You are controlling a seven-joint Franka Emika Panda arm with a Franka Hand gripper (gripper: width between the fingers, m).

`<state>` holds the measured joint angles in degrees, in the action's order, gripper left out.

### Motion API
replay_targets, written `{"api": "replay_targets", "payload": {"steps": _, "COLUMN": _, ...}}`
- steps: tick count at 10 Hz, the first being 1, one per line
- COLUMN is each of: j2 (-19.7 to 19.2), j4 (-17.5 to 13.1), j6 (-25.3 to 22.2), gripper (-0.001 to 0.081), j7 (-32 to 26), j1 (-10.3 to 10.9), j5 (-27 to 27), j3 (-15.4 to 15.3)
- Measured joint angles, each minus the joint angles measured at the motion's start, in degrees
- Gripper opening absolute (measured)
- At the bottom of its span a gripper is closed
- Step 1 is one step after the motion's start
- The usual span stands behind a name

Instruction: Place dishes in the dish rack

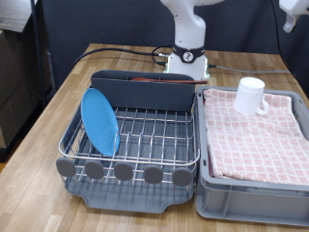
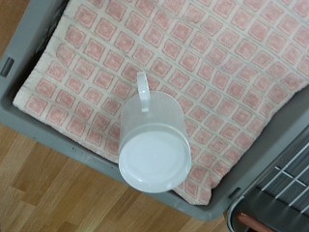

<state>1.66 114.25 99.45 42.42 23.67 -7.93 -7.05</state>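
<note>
Mug (image 2: 152,143) stood upside down on the pink checked cloth (image 2: 227,72) in the bin (image 1: 253,195), directly below my camera; my claw was fully open. Gripping across the wall seemed wisest, clear of the handle (image 2: 142,86).

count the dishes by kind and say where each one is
plate: 1, light-blue, standing on edge in the dish rack
mug: 1, white, on the pink checked cloth in the grey bin
spoon: 1, dark reddish, in the rack's caddy
total: 3
The gripper shows only in the exterior view.
</note>
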Motion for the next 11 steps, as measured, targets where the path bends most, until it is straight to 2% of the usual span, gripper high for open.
{"api": "replay_targets", "payload": {"steps": 3, "j2": -2.2, "j4": 3.2, "j6": 5.5, "gripper": 0.0803, "j7": 0.4, "j1": 0.0, "j5": -0.4, "j3": -1.0}}
{"api": "replay_targets", "payload": {"steps": 7, "j2": -3.0, "j4": 8.4, "j6": 14.0, "gripper": 0.0803, "j7": 0.4, "j1": 0.0, "j5": -1.9, "j3": -2.3}}
{"api": "replay_targets", "payload": {"steps": 11, "j2": -3.9, "j4": 7.7, "j6": 11.7, "gripper": 0.0803, "j7": -1.5, "j1": 0.0, "j5": -2.7, "j3": -2.0}}
